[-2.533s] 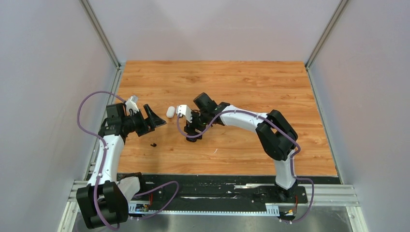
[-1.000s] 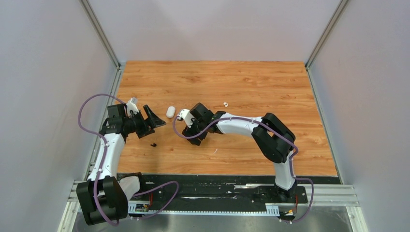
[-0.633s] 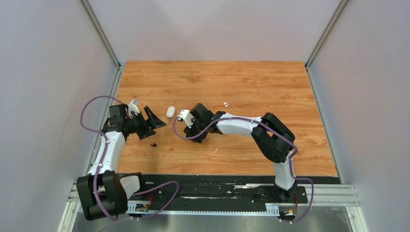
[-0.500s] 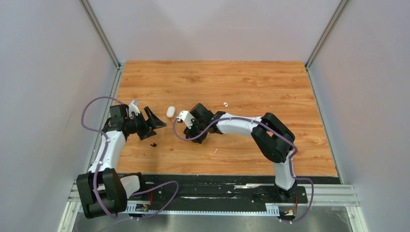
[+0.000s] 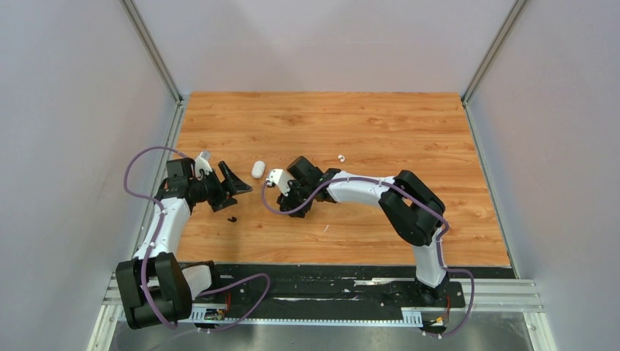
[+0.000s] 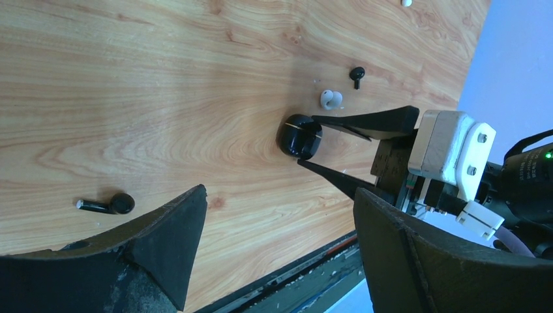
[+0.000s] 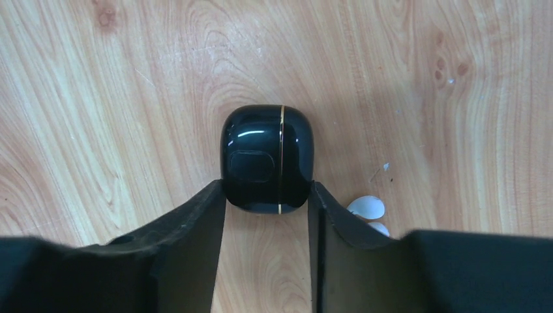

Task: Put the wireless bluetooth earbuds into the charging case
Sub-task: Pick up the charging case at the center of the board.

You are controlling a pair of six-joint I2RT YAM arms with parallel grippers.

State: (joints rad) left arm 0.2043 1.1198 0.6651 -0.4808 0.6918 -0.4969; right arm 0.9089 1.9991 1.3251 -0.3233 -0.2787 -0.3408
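A glossy black charging case (image 7: 266, 158) with a thin gold seam lies shut on the wood. My right gripper (image 7: 266, 193) is shut on its near end, one finger pressed to each side. In the left wrist view the same case (image 6: 299, 135) sits between the right gripper's thin fingertips (image 6: 365, 120). A white earbud (image 7: 366, 207) lies just right of the right finger, seen too as a white earbud (image 6: 330, 98) with a black earbud (image 6: 357, 75) beyond it. A stemmed black earbud (image 6: 107, 205) lies near my open, empty left gripper (image 6: 280, 195).
A white pebble-shaped case (image 5: 257, 169) lies between the two grippers. Another white earbud (image 5: 341, 156) lies farther back, right of the right wrist. The stemmed black earbud (image 5: 232, 218) sits below the left gripper (image 5: 232, 194). The black base rail (image 5: 329, 281) borders the near table edge.
The right gripper's fingers have closed in against the black case's sides. The left arm has drifted very slightly, with its jaws still wide.
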